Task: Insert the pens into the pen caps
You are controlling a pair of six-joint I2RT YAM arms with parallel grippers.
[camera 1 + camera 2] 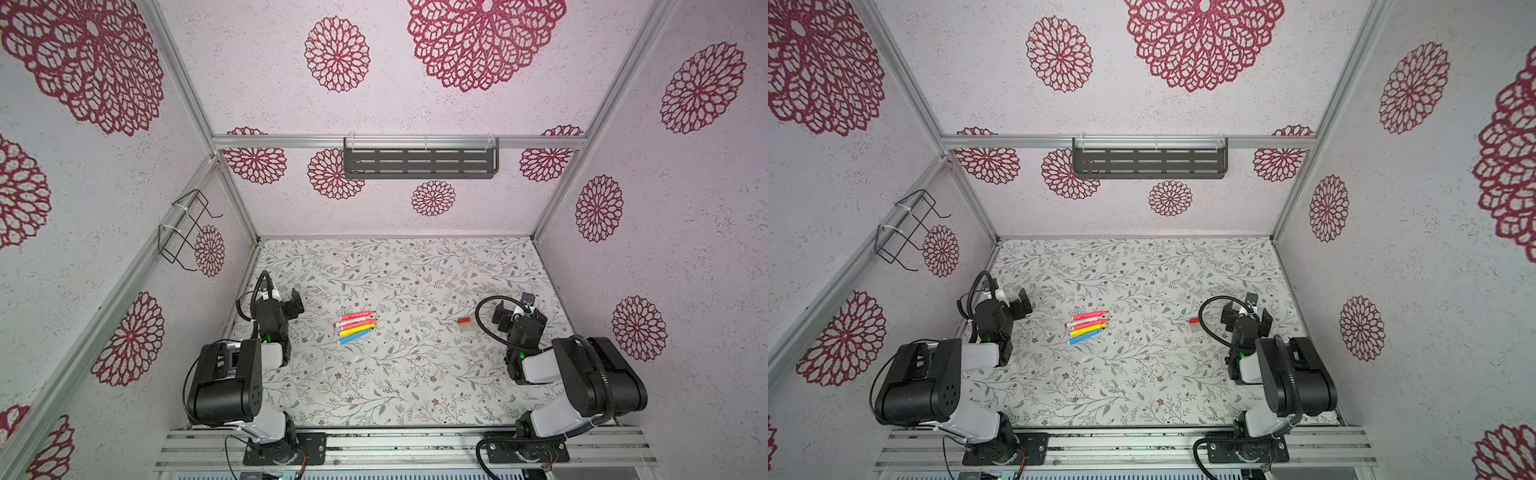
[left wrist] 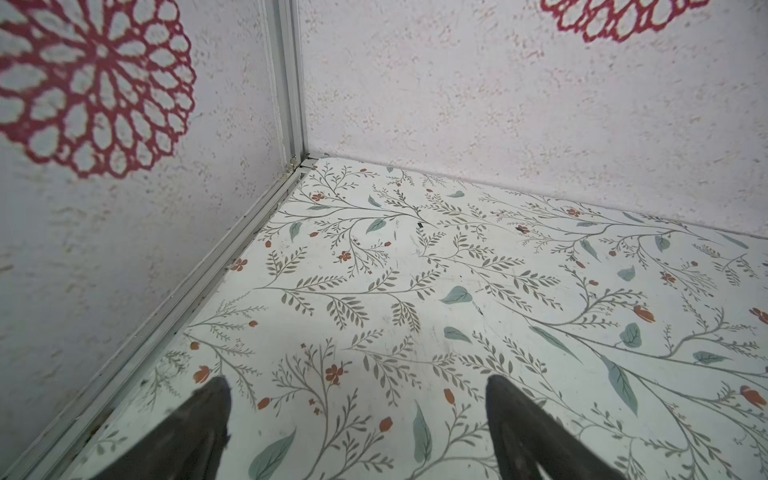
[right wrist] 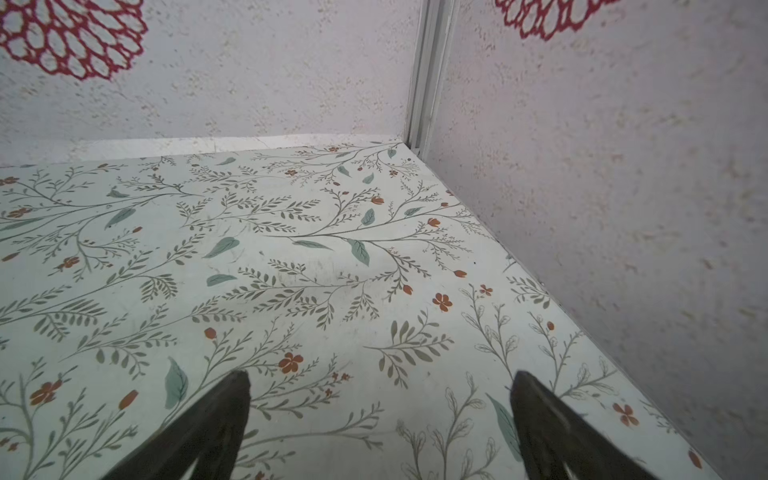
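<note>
While both top views show the pens lying side by side at the middle of the table, with the pen caps, one red and one pale, to their right, each wrist view shows only bare floral surface between its fingers. Left gripper: jaws apart, empty, well left of the pens. Right gripper: jaws apart, empty, near the pen caps, not touching.

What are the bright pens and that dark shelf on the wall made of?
The pens are probably smooth plastic, because their colours are bright and even. The dark shelf looks like painted metal. It is thin and flat, with neat punched slots and a matte grey finish, though that's a guess from this far.
</note>
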